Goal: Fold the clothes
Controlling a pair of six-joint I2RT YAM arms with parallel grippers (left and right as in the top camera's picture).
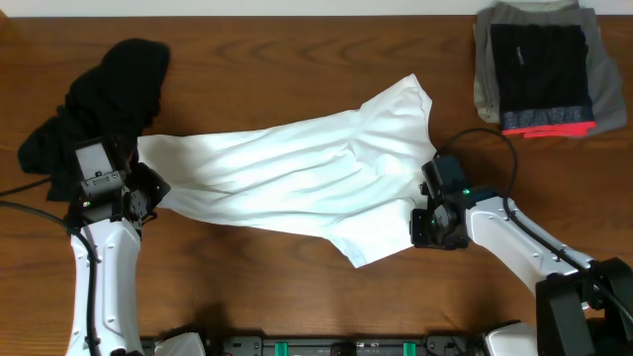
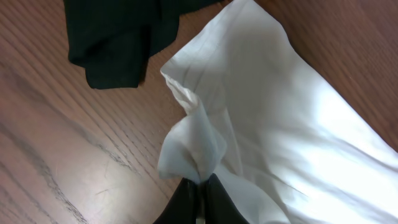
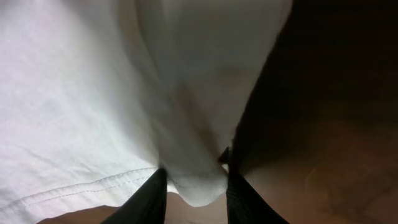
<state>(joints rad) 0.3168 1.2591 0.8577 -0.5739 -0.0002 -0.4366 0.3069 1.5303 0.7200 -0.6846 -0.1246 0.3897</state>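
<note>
Both arms are reaching in from the near edge of the table to the white shirt stretched across its middle, apparently to flatten it for a first fold. The left gripper is pinching a bunched bit of the shirt's left end, jaws nearly together, just beside the black clothes pile. The right gripper is closing on a fold of hem at the opposite end.
</note>
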